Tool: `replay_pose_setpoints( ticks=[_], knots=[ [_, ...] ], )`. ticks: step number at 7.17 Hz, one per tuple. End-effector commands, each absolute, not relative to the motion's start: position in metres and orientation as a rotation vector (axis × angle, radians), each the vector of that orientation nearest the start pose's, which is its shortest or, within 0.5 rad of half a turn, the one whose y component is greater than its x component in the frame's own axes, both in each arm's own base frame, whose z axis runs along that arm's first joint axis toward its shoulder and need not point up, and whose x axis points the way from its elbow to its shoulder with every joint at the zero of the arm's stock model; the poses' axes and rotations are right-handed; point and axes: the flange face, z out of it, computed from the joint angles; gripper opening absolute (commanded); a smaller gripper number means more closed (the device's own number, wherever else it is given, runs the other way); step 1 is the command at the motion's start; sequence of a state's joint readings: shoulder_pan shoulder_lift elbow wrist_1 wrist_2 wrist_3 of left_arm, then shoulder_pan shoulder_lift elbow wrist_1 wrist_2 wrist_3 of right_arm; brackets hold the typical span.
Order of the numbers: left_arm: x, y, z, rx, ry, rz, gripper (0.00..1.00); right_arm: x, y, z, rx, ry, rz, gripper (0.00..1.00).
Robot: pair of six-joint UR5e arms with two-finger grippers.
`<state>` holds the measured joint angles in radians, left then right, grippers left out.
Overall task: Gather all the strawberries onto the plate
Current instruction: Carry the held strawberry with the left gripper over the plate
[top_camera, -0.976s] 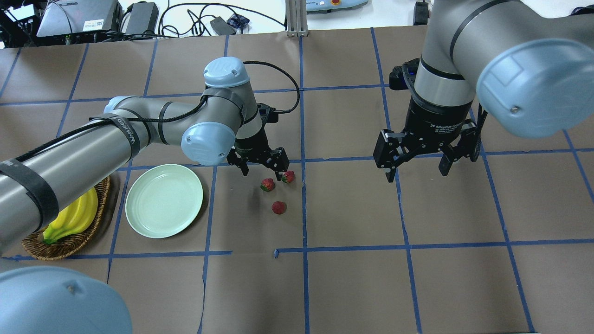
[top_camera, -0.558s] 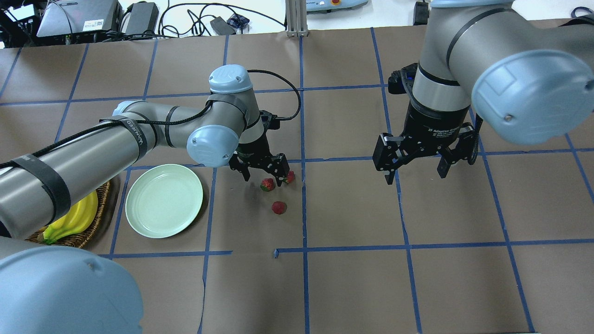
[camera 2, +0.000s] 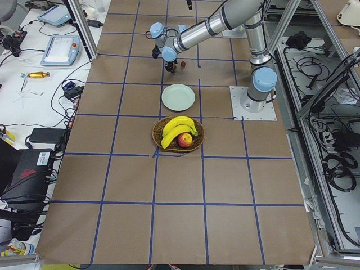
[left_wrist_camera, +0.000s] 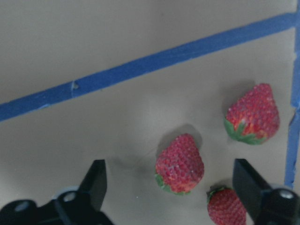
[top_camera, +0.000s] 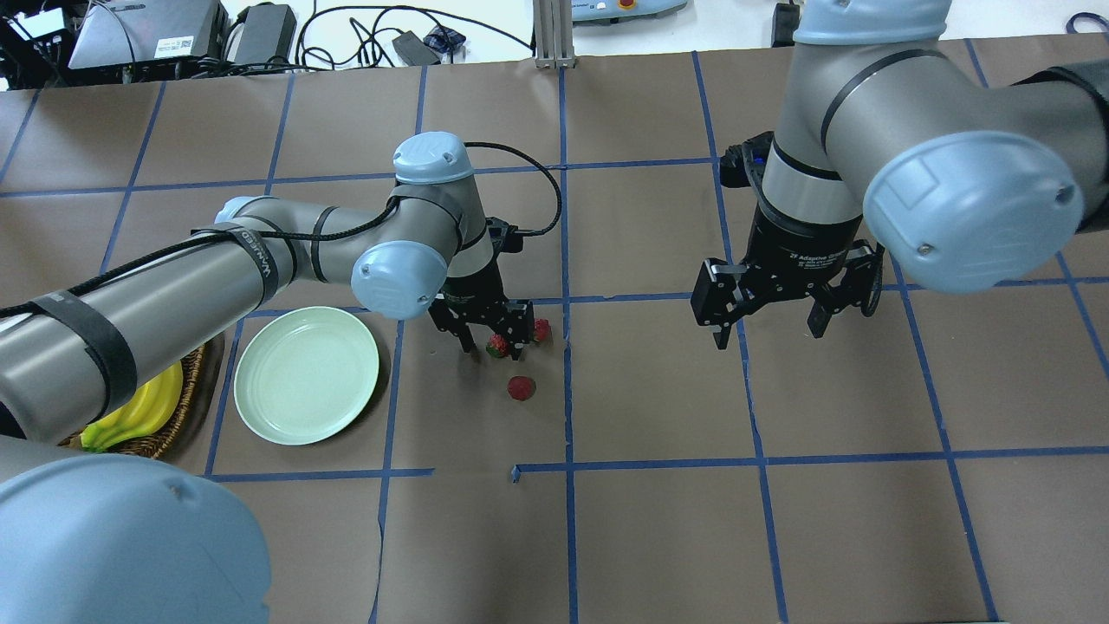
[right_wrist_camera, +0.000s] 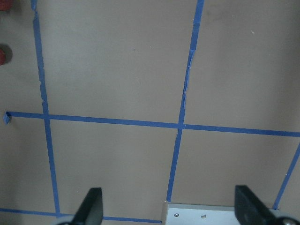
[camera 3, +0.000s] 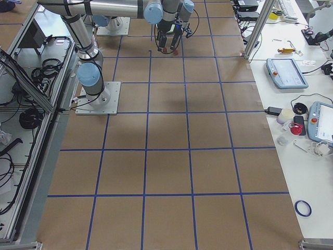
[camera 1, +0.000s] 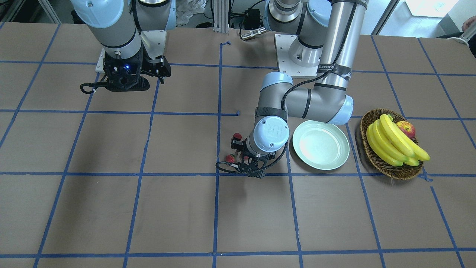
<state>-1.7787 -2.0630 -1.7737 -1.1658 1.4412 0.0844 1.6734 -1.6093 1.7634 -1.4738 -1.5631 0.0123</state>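
Step 1 of the job: pre-grasp on berry 1. I count 0 of 3 strawberries point(top_camera: 520, 387) in the plate point(top_camera: 306, 374). The plate sits bare on the worktop point(top_camera: 658, 537), left of the berry cluster in the overhead view, near it but not touching.

The left gripper point(top_camera: 494, 340) is low over the cluster, its fingers point(left_wrist_camera: 96, 180) spread wide and holding nothing. The middle strawberry point(left_wrist_camera: 179, 164) lies on the worktop between them, off-centre toward the right-hand finger in the wrist view. The far strawberry point(left_wrist_camera: 253, 119) sits past that finger, close to the blue tape line point(left_wrist_camera: 140, 63). The near strawberry point(left_wrist_camera: 227, 206) lies just beside that same finger, on the robot's side.

The right gripper point(top_camera: 769, 338) hangs over bare worktop well apart from the berries, fingers spread, nothing between them. I don't think this pick needs it.

Next move, my read:
- Nudge the left gripper so the middle strawberry is centred between the fingers.
- Check height. I can't tell from these views whether the fingertips are at berry level.
- Close gently. The berry is small and rounded, so I expect it to squirt out under an off-centre pinch.
- Lift, carry it to the plate, and release low so it doesn't roll over the rim.

Main risk: the closing finger sweeps the near strawberry and scatters the cluster. The basket point(camera 1: 390, 172) with bananas point(camera 1: 390, 143) and an apple point(camera 1: 406, 128) sits beyond the plate, so I'd stop the carry short of it.
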Motion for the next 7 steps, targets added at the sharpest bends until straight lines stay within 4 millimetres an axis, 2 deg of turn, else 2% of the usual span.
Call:
replay_pose_setpoints(
  ticks=[1,3,4,5,6,7],
  knots=[
    [-0.259,-0.528,0.163,0.438,3.179,0.475,0.0,0.178,-0.428,0.405,-0.143,3.122,0.385,1.0],
    [-0.259,-0.53,0.17,0.444,3.178,0.444,0.0,0.178,-0.428,0.406,-0.142,3.121,0.381,1.0],
    [-0.255,-0.531,0.188,0.455,3.141,0.383,0.0,0.178,-0.429,0.408,-0.145,3.123,0.373,1.0],
    [-0.242,-0.537,0.207,0.539,3.064,0.331,0.0,0.178,-0.43,0.409,-0.145,3.122,0.364,1.0],
    [-0.22,-0.541,0.23,0.595,3.038,0.347,0.0,0.178,-0.431,0.409,-0.146,3.126,0.354,1.0],
    [-0.17,-0.545,0.247,0.593,2.969,0.435,0.0,0.178,-0.431,0.409,-0.146,3.126,0.352,1.0]
  ],
)
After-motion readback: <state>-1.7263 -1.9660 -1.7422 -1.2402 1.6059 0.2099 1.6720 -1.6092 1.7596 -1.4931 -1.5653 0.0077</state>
